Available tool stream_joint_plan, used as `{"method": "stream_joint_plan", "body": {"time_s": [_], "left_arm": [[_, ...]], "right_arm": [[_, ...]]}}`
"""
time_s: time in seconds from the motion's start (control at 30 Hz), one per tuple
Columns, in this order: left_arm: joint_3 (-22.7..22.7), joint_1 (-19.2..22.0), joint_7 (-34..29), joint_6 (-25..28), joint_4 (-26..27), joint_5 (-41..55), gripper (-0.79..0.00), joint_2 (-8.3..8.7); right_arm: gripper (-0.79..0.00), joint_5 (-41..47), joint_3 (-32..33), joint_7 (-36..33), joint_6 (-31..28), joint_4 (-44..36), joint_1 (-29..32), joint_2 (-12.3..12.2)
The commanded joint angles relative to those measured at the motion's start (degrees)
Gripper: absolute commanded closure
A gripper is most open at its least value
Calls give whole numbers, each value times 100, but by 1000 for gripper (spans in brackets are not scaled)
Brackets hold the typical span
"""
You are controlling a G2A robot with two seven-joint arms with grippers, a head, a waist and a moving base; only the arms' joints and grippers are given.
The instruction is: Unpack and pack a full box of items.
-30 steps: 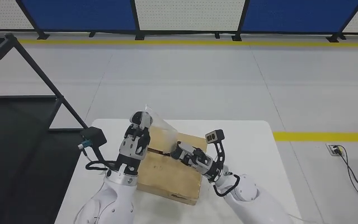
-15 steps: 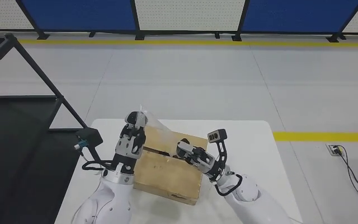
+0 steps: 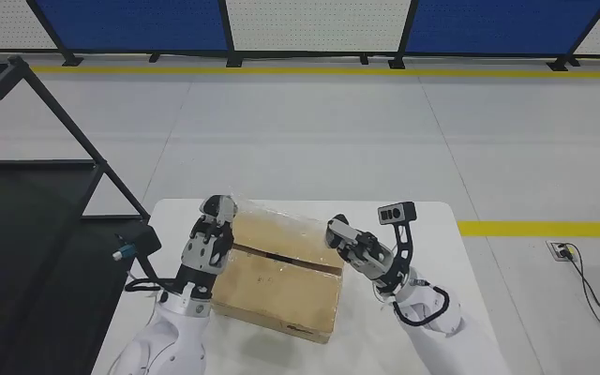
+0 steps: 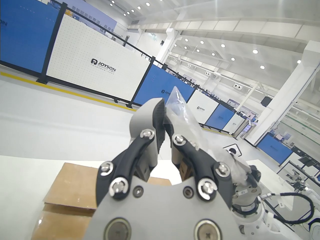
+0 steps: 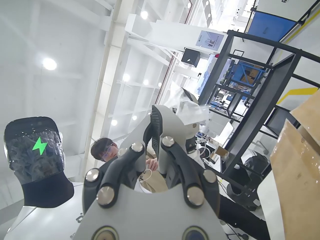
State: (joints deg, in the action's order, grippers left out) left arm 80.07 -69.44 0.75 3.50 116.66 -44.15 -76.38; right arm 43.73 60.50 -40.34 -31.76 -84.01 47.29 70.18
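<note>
A brown cardboard box (image 3: 277, 286) lies on the white table (image 3: 431, 220), its flaps closed with a dark seam across the top. A clear plastic bag (image 3: 281, 220) is stretched over the box's far edge between my two grippers. My left gripper (image 3: 217, 208) is at the box's far left corner, shut on one end of the bag (image 4: 181, 113); its own view shows the gripper (image 4: 163, 119) above the box (image 4: 70, 188). My right gripper (image 3: 337, 229) is at the far right corner, shut on the other end of the bag (image 5: 187, 104). The right wrist view has the gripper (image 5: 162, 118) beside the box (image 5: 295, 156).
A black metal rack (image 3: 56, 103) stands off the table's left side. Bare table surface lies to the right of the box and along its far edge. Blue and white partition panels (image 3: 309, 23) line the floor far behind.
Both grippers have moved apart, the left one leftward and the right one rightward. The plastic bag, bunched near the box's middle before, now spans the box's far edge.
</note>
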Motion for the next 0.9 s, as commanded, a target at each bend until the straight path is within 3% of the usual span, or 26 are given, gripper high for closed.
{"method": "stream_joint_plan", "body": {"time_s": [0.0, 0.3, 0.33, 0.37, 0.47, 0.53, 0.57, 0.87], "left_arm": [[66, -55, -15, 80, 16, 64, 0, 6], [194, -174, -83, 268, 72, 373, -3, 14], [195, -180, -94, 283, 75, 371, -68, 15], [194, -188, -108, 292, 73, 373, -194, 16], [190, -205, -146, 320, 54, 354, -336, 19], [186, -212, -159, 320, 33, 317, -708, 20], [178, -215, -159, 324, 20, 303, -785, 21], [157, -212, -97, 269, -54, 332, -785, 11]], "right_arm": [[0, -139, 143, 14, 117, -100, 35, -23], [0, -399, 321, 155, 374, -320, 141, -15], [0, -399, 333, 166, 369, -325, 146, -10], [0, -391, 342, 164, 361, -338, 149, -5], [0, -394, 379, 157, 315, -386, 153, 9], [0, -408, 399, 161, 299, -437, 150, 19], [0, -409, 413, 157, 289, -465, 142, 23], [0, -487, 518, 202, 294, -694, 12, 67]]}}
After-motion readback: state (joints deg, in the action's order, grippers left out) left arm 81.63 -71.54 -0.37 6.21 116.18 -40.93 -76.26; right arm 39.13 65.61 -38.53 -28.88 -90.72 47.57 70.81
